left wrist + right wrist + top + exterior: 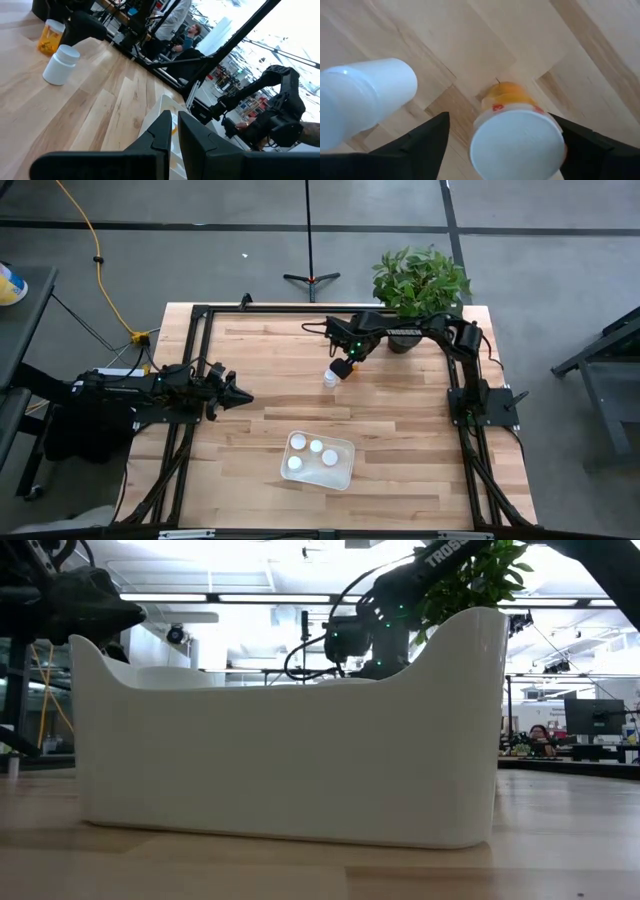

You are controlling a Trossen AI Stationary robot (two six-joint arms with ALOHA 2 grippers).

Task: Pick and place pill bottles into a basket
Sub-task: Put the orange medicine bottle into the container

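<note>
The white basket [347, 450] lies at the near middle of the table with four white-capped pill bottles [316, 446] in it; it fills the low view [290, 770]. An amber pill bottle with a white cap [517, 140] stands on the table at the far middle, also seen in the high view [343, 367]. A white bottle [330, 380] stands right next to it [365, 105]. My right gripper [345, 364] is open above the amber bottle, pointing down, one finger on each side of its cap. My left gripper [238, 396] is slightly open and empty at the table's left. My right gripper has its fingers [427, 142] on either side of the amber bottle's cap [540, 125]. One finger stands clear of the cap. The other lies right against its edge, and I cannot tell whether it touches.
A black pot with a green plant [420, 285] stands at the far right, just behind my right arm. Bare wood lies between the two bottles and the basket. A black frame [190, 380] runs round the table. People [187, 35] show in the room beyond.
</note>
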